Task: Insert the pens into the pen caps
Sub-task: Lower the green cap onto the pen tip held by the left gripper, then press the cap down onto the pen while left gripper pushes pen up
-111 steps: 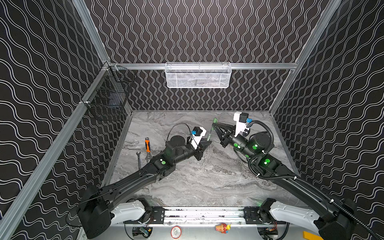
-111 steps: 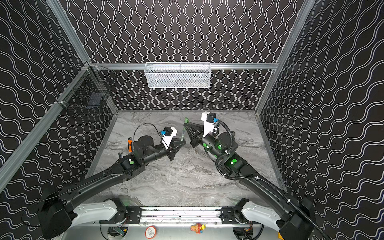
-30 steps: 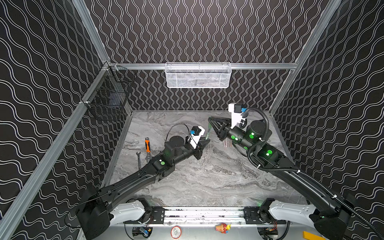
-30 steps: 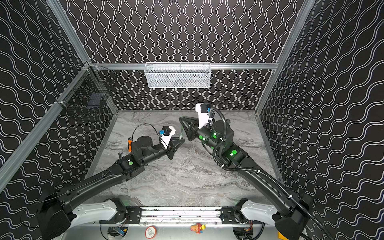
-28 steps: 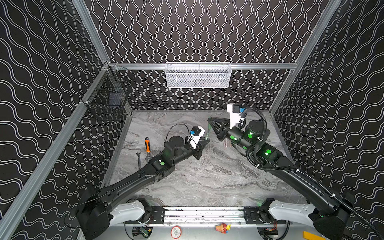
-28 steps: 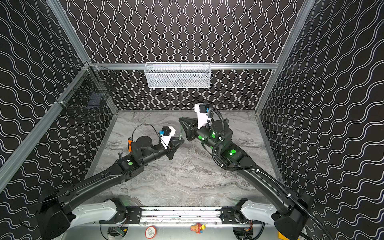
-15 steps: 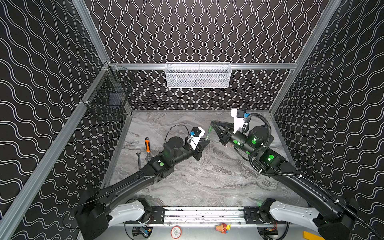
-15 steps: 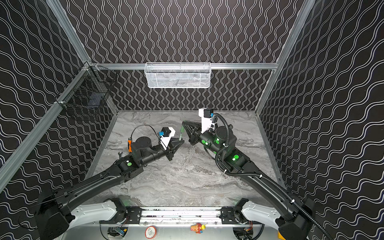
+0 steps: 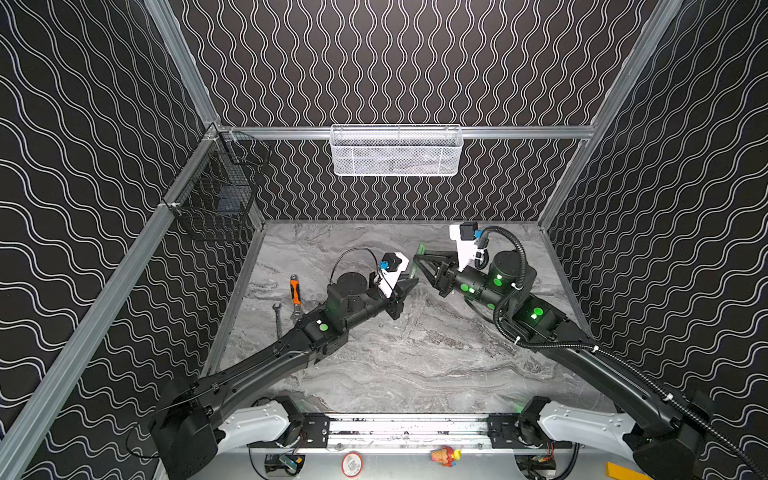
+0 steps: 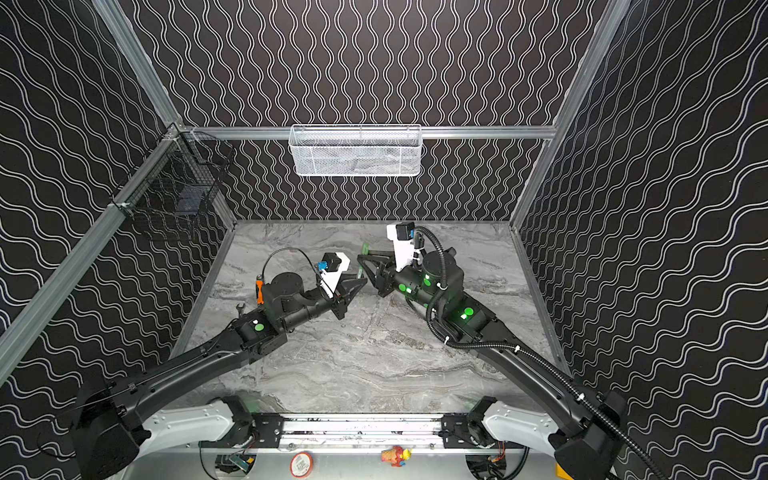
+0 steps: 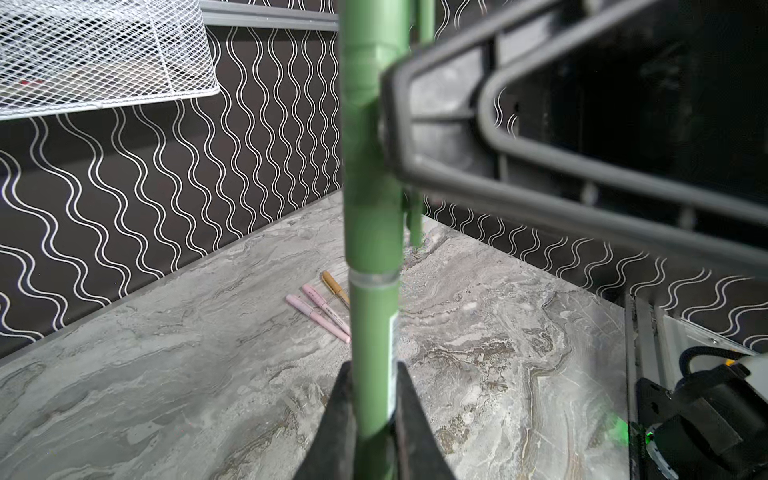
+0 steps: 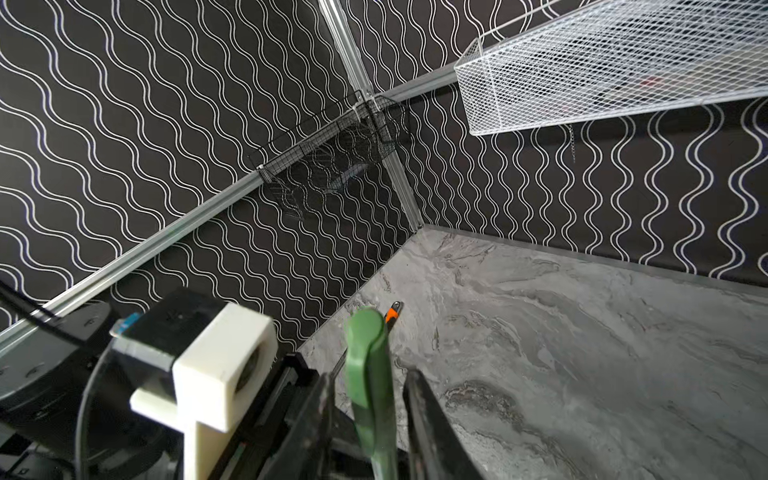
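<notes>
A dark green pen (image 11: 372, 332) is clamped in my left gripper (image 11: 374, 370), which is shut on its barrel. The green pen cap (image 11: 370, 166) sits on the pen's far end, and a seam shows where the two meet. My right gripper (image 12: 370, 378) stands open around that cap (image 12: 368, 353), with a gap on each side. Both top views show the two grippers tip to tip above mid-table, left (image 9: 409, 284) and right (image 9: 417, 259). Two pale pink pens (image 11: 318, 318) and a tan pen (image 11: 334, 286) lie side by side on the table, each looking capped.
An orange-handled tool (image 9: 294, 289) and a small wrench (image 9: 276, 316) lie near the left wall. A white mesh basket (image 9: 395, 151) hangs on the back wall. A black wire basket (image 9: 216, 199) hangs in the left corner.
The right gripper brought the green cap up to the pen held by the left gripper. Its jaws were shut on the cap and have now opened off it. The left gripper barely moved.
</notes>
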Robot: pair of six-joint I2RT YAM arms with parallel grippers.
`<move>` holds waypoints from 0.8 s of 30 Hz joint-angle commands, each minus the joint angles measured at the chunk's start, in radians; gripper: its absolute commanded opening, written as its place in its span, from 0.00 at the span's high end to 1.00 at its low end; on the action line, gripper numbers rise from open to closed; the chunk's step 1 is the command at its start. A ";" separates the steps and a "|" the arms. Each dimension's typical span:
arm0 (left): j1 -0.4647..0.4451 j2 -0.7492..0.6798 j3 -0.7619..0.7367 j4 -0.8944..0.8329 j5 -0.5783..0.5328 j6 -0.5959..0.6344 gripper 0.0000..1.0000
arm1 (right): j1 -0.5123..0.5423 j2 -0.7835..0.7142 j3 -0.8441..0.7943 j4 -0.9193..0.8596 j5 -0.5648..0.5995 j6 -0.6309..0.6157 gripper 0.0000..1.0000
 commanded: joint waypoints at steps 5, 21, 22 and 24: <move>0.002 0.015 0.013 0.022 -0.005 0.015 1.00 | -0.001 0.010 0.078 -0.030 0.035 -0.006 0.59; 0.002 0.003 0.011 0.025 -0.018 0.003 1.00 | -0.001 0.059 0.108 -0.065 0.036 0.049 0.80; 0.003 0.002 0.011 0.026 -0.018 -0.004 1.00 | -0.001 0.058 0.105 -0.066 0.034 0.051 0.83; 0.002 0.003 0.015 0.030 -0.025 -0.020 1.00 | -0.001 0.059 0.098 -0.063 0.016 0.058 0.88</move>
